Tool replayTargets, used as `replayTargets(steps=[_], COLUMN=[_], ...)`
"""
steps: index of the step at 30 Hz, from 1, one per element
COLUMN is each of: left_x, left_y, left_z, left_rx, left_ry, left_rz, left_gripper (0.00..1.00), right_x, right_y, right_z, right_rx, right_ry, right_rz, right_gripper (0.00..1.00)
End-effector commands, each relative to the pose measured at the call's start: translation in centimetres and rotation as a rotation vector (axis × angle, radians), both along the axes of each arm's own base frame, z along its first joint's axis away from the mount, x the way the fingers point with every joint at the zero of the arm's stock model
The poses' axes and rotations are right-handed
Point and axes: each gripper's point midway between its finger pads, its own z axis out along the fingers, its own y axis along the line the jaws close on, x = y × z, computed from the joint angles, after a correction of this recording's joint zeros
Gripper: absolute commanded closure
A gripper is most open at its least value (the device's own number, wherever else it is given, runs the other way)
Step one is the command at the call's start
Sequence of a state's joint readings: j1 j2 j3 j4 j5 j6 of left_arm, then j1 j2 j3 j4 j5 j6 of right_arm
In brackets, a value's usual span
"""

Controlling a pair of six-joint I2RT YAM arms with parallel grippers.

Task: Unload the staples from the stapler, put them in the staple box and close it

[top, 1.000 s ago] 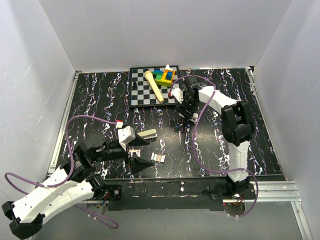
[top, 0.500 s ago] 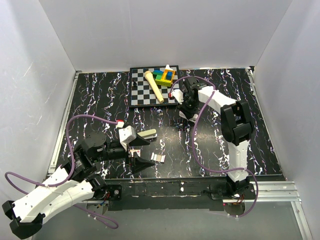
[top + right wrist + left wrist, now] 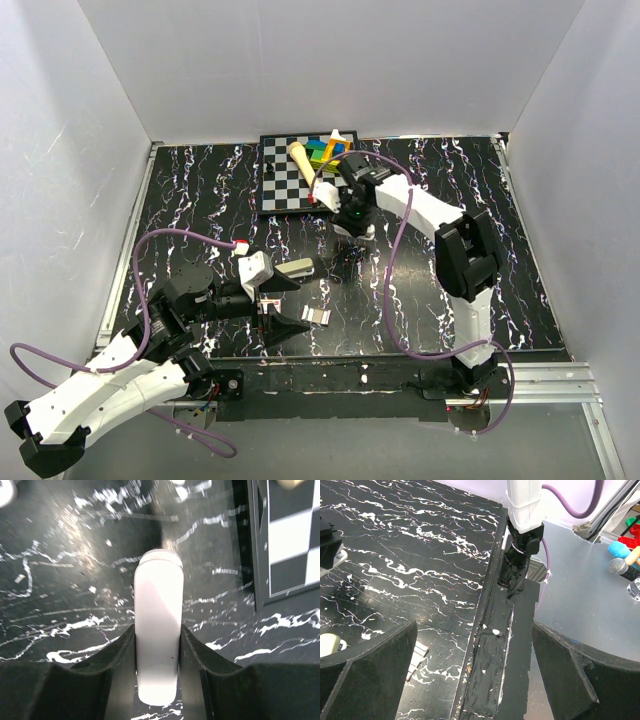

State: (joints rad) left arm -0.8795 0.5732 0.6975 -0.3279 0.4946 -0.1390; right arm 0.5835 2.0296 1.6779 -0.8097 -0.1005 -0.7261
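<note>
My right gripper holds one stapler above the black marbled surface (image 3: 430,290); a second sits on it. My right fingers (image 3: 117,670) are closed tight on the stapler (image 3: 156,630), its white round-ended top showing between them, near the chessboard's (image 3: 285,185) 5 o'clock corner. My left fingers (image 3: 370,675) are spread wide with nothing between them, pointing toward 3 o'clock beside the second stapler (image 3: 292,269). The staples (image 3: 316,316) lie loose on the surface at about 5 o'clock from that second stapler, just beside one left fingertip.
</note>
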Motion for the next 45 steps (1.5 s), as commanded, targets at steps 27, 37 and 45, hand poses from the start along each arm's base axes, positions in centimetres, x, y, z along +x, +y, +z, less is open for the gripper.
replayTargets(steps=[27,37,45], left_x=[0.1,0.2,0.2], left_y=[-0.1,-0.1,-0.1], left_z=[-0.4,-0.4,-0.5], left_rx=[0.012,0.017,0.017], left_ry=[-0.002,0.001,0.001], left_rz=[-0.005,0.004,0.006], left_gripper=[0.02,0.02,0.02], right_x=[-4.1,-5.1,-5.2], right_y=[17.3,20.1,21.1], right_z=[3.2,0.9,-0.7], right_rx=[0.156,0.155,0.143], right_ry=[-0.132,-0.14,-0.131], right_rz=[0.554,0.616,0.623], right_gripper=[0.67,0.64,0.61])
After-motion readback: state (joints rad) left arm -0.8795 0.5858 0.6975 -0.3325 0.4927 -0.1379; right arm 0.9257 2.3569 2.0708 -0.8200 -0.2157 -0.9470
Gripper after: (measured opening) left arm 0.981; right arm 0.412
